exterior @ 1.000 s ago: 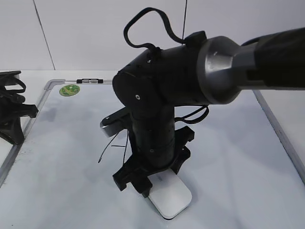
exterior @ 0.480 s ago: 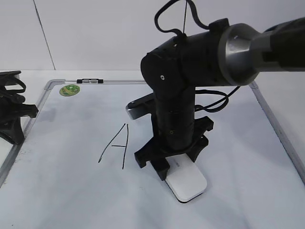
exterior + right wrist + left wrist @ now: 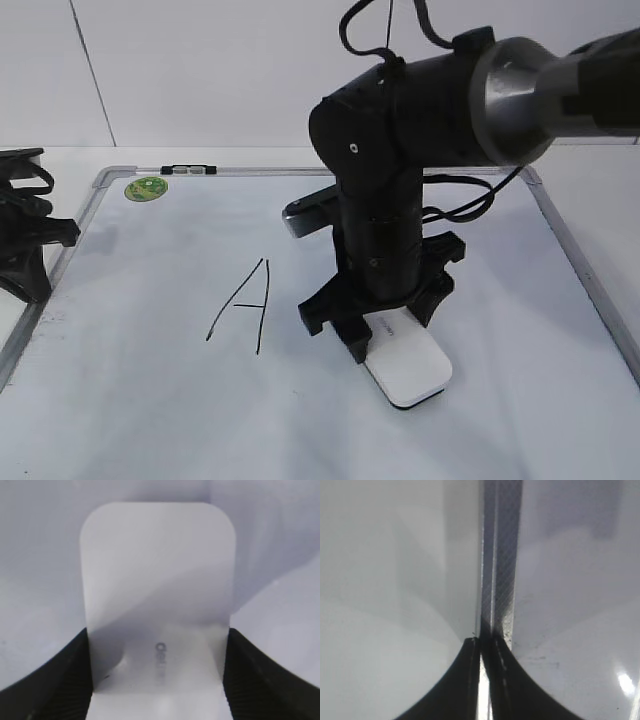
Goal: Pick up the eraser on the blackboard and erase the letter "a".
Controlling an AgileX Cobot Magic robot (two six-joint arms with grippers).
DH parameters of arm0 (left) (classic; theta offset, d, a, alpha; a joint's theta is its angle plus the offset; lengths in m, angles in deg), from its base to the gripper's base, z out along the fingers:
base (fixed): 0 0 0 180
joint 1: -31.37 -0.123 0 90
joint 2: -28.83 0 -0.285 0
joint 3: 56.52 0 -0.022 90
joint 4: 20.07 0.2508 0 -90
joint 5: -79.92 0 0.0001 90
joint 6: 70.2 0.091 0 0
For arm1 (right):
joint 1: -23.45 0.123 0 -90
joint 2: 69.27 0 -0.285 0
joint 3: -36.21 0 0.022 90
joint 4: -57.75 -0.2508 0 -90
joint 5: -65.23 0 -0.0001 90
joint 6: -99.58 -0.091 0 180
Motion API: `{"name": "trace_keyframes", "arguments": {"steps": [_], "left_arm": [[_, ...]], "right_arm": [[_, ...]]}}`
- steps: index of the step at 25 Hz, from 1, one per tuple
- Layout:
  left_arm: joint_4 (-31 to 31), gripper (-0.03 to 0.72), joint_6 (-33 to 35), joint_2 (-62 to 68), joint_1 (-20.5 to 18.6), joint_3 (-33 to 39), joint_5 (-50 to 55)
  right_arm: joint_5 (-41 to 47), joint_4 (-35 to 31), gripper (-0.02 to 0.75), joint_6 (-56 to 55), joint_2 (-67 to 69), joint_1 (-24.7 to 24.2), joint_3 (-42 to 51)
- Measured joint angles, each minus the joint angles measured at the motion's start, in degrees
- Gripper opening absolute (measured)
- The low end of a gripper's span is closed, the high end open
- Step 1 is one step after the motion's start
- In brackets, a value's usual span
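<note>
My right gripper (image 3: pixel 385 322) is shut on the white eraser (image 3: pixel 412 368), which sits flat on the blackboard (image 3: pixel 150 390) to the right of its middle. The right wrist view shows the eraser (image 3: pixel 157 575) with grey lettering held between both fingers (image 3: pixel 157 680). A tall capital "A" (image 3: pixel 245 305) is drawn left of the eraser. No lowercase "a" shows in any view. My left gripper (image 3: pixel 28 250) is shut and empty at the board's left edge, over the metal frame (image 3: pixel 501 555) in the left wrist view (image 3: pixel 482 647).
A green round magnet (image 3: pixel 146 188) and a black-and-white clip (image 3: pixel 188 170) sit at the board's far left corner. The silver frame (image 3: pixel 585 270) runs along the right side. The right arm's bulk hides the board's middle.
My right arm slid the eraser to the right across the board. The capital "A", partly hidden behind the arm a second ago, is now in full view. The left arm has not moved.
</note>
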Motion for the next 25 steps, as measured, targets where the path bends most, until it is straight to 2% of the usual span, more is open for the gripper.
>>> {"name": "trace_keyframes", "arguments": {"steps": [7, 14, 19, 25], "left_arm": [[-0.1, 0.014, 0.1, 0.0, 0.0, 0.0, 0.0], [-0.1, 0.014, 0.2, 0.0, 0.0, 0.0, 0.0], [-0.1, 0.014, 0.2, 0.0, 0.0, 0.0, 0.0], [-0.1, 0.014, 0.2, 0.0, 0.0, 0.0, 0.0]], "right_arm": [[0.6, 10.1, 0.549, -8.2, -8.5, -0.3, -1.1], [2.1, 16.9, 0.549, -14.3, -12.5, -0.9, -1.1], [2.8, 17.6, 0.549, -14.9, -12.8, -4.9, -1.1], [2.9, 15.9, 0.549, -13.6, -14.6, -11.9, -1.1]]}}
